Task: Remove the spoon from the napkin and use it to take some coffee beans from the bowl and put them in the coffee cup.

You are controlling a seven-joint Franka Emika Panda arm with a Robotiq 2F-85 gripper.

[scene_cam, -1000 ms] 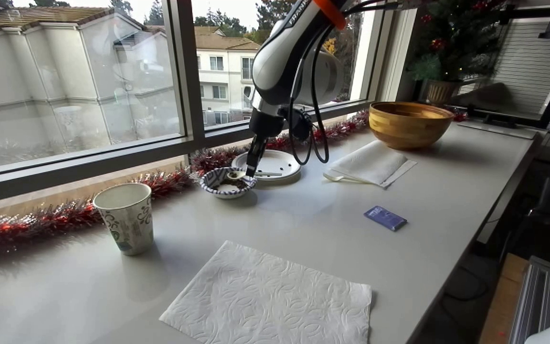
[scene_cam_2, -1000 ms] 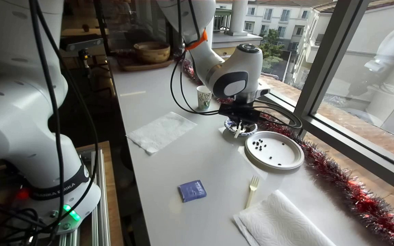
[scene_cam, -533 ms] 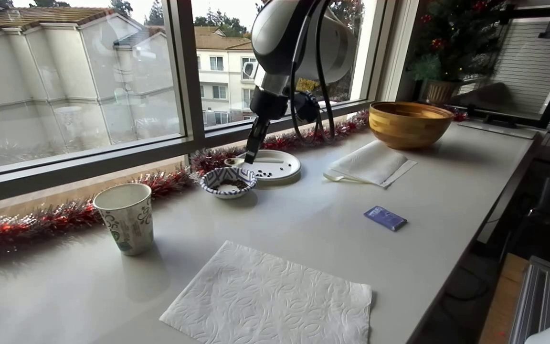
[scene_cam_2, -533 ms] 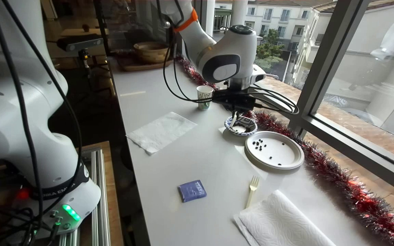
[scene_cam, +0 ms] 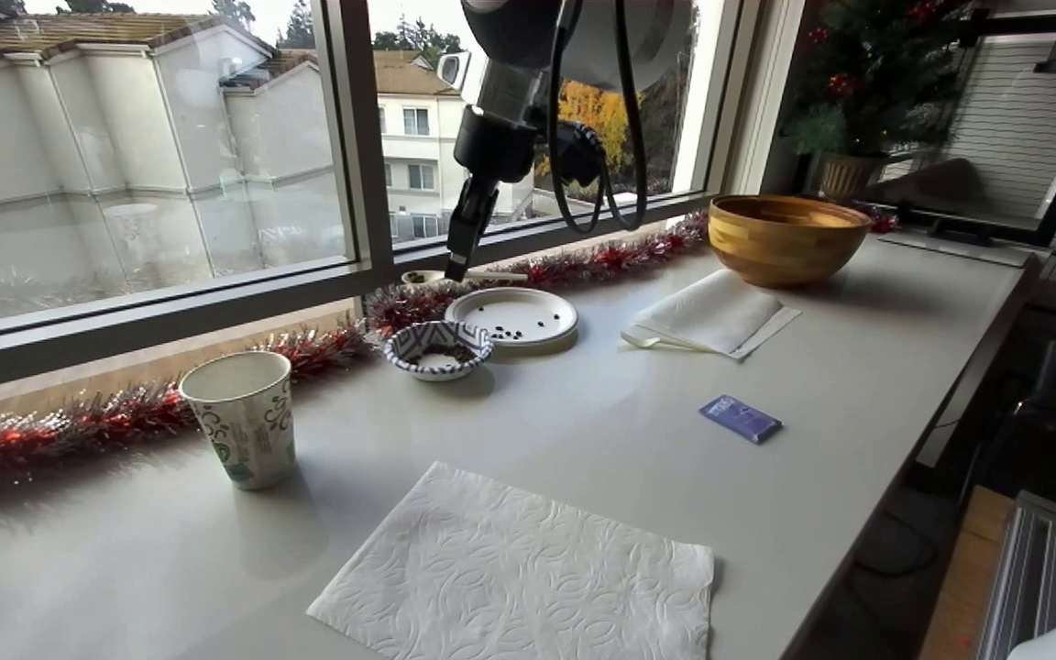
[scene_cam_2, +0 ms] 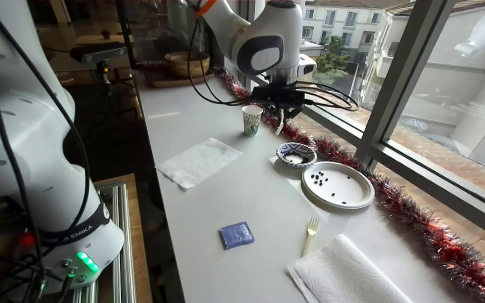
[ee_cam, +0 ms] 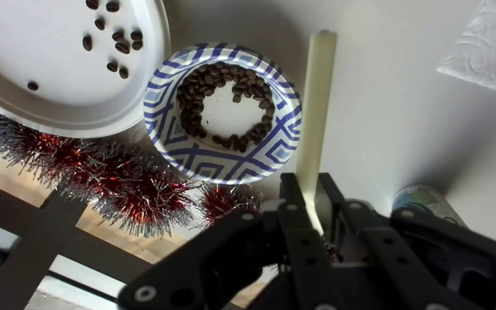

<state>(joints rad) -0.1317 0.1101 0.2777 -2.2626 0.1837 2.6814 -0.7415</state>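
Note:
My gripper (scene_cam: 456,273) is shut on the cream spoon (scene_cam: 502,276) by its handle and holds it level in the air. Dark beans (scene_cam: 419,278) show in the spoon's head. In the wrist view the handle (ee_cam: 319,94) sticks out between the fingertips (ee_cam: 310,181); the head is hidden. The bowl (ee_cam: 226,170), blue-patterned, stands below the gripper with a ring of coffee beans (ee_cam: 196,90) inside. The coffee cup (scene_cam: 253,422) stands upright beyond the bowl and shows in the other views too (scene_cam_2: 252,120) (ee_cam: 422,200). The white napkin (scene_cam: 528,568) lies flat with nothing on it.
A white plate (scene_cam_2: 356,201) with several loose beans stands beside the bowl. Red-silver tinsel (scene_cam_2: 339,153) runs along the window. A folded napkin (scene_cam_2: 347,273), a fork (scene_cam_2: 311,233), a blue packet (scene_cam_2: 236,235) and a wooden bowl (scene_cam: 785,243) lie farther along the table.
My gripper has lifted the spoon up out of the bowl, with beans in its head, and moved it somewhat toward the cup's end of the table. The bowl, cup and napkin have not moved.

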